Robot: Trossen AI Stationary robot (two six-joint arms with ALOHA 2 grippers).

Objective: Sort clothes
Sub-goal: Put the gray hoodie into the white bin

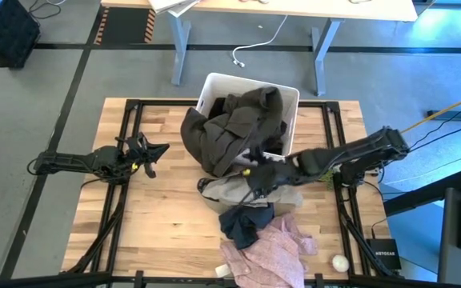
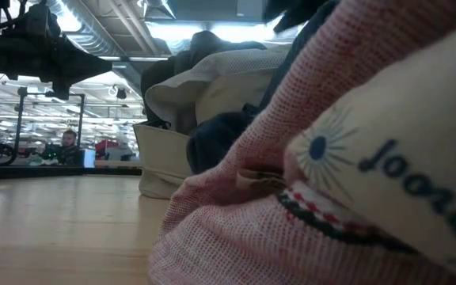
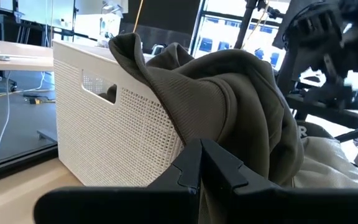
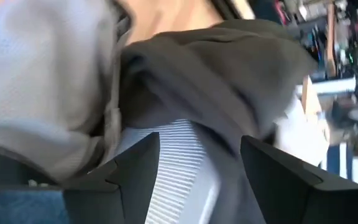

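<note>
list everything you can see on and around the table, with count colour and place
olive-green garment: 1, dark olive, draped over the bin's front wall and spilling onto the table
grey-beige garment: 1, pale grey-beige, on the table just in front of the bin
navy garment: 1, dark navy, between the grey-beige one and the pink one
pink garment: 1, pale pink, near the table's front edge
bin: 1, white, perforated, at the table's back centre
round object: 1, whitish, front right corner of the table
table: 1, light wood with a black frame
desk: 1, pale top, behind the table
left gripper: 1, dark, shut, left of the bin
right gripper: 1, dark, open, over the clothes by the bin's front
</note>
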